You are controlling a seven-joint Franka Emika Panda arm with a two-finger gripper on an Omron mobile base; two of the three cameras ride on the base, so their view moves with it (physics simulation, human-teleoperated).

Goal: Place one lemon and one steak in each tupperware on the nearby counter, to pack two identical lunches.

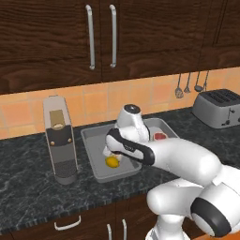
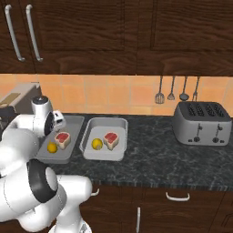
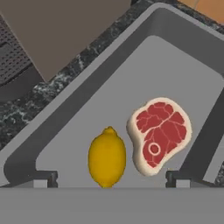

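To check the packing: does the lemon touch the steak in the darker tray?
Apart. The hand view shows a strip of grey tray floor between the lemon and the steak.

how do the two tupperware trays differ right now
The darker tray sits nearer the coffee machine, under the gripper; the lighter tray sits toward the toaster, clear of the arm. Both hold one lemon and one steak, lemon left of steak in the right base view.

Two trays sit side by side on the counter (image 2: 150, 159), between the coffee machine (image 1: 58, 140) at the left and the toaster (image 2: 202, 123) at the right. The left tray (image 2: 73, 136) holds a lemon (image 2: 52, 147) left of a steak (image 2: 63, 139); the right tray (image 2: 119, 145) likewise holds a lemon (image 2: 96, 144) left of a steak (image 2: 111, 139).
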